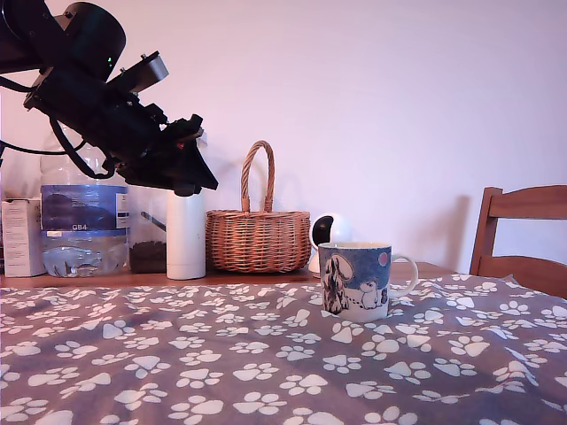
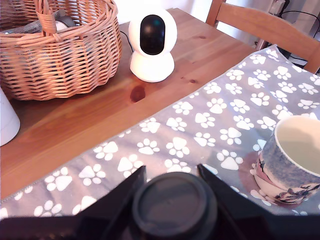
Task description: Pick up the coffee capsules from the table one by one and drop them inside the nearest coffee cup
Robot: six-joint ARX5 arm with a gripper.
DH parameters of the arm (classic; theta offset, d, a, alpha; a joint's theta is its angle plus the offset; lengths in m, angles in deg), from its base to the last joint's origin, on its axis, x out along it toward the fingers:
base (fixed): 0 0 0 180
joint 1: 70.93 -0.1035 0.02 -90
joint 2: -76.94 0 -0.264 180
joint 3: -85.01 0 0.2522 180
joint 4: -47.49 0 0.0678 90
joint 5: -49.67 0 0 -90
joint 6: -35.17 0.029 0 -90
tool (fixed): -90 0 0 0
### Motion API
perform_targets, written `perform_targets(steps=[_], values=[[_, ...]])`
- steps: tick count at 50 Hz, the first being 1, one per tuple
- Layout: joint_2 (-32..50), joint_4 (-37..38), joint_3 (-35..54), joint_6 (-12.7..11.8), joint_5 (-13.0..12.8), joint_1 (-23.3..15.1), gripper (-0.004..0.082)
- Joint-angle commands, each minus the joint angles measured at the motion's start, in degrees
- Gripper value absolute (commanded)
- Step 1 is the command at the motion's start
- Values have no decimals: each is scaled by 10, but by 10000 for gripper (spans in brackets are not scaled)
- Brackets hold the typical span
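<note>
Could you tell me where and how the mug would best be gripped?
The mug stands upright with its handle sticking out to the exterior view's right, nothing beside it; so probably pinch the handle, coming from that side.

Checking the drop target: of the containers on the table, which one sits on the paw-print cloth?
The blue coffee cup with the white handle. The wicker basket, the white bottle and the water jug all stand behind it on the bare wood.
</note>
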Motion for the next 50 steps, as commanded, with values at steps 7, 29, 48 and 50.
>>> perform_targets(steps=[7, 29, 48, 50], values=[[3, -26, 10, -7, -2, 16, 234], [3, -24, 10, -7, -2, 41, 234], [3, -25, 10, -7, -2, 91, 234], [3, -25, 10, -7, -2, 97, 234]])
